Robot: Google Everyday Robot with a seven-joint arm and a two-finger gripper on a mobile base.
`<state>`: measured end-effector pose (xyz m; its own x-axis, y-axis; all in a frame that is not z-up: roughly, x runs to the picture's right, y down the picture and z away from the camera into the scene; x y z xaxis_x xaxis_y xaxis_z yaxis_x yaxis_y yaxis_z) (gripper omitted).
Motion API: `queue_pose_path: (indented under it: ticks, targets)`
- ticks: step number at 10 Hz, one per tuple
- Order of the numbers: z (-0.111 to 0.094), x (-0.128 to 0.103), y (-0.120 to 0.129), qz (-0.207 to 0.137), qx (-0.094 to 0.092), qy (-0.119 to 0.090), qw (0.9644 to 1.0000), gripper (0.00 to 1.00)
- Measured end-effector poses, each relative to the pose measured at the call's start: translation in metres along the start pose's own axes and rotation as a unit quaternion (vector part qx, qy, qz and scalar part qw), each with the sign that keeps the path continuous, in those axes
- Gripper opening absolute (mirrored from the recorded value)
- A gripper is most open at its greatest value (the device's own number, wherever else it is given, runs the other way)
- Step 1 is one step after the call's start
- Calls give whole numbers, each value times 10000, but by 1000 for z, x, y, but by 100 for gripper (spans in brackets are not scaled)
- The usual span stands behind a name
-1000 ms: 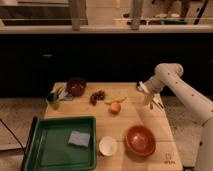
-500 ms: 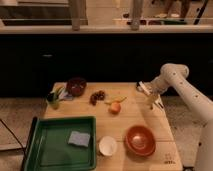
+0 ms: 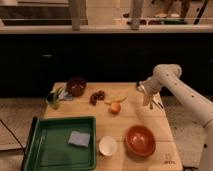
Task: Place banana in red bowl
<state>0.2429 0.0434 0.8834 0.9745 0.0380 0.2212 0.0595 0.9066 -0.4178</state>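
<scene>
The banana (image 3: 116, 100) is slim and yellow. It lies on the wooden table (image 3: 130, 120) near the middle, just behind a round orange fruit (image 3: 115, 108). The red bowl (image 3: 140, 140) stands empty at the front right of the table. My gripper (image 3: 148, 101) points down over the table's right side. It is to the right of the banana and apart from it, and well behind the red bowl. It holds nothing that I can see.
A dark grape bunch (image 3: 97, 96) and a maroon bowl (image 3: 76, 86) sit at the back left. A green cup with utensils (image 3: 55, 98) stands at the left edge. A green tray (image 3: 45, 150) with a blue sponge (image 3: 78, 138) is at the front left, with a white cup (image 3: 107, 145) beside it. Cutlery (image 3: 158, 103) lies by the gripper.
The arm has shifted a little, and the gripper has stayed over the table's right side, at about the same height. The banana and bowl have not moved.
</scene>
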Motion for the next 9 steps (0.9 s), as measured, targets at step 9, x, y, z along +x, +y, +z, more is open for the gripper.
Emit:
queue_pose_path:
  ticks: [9]
  targets:
    - [27, -75, 3, -2158, -334, 179, 9757, 80]
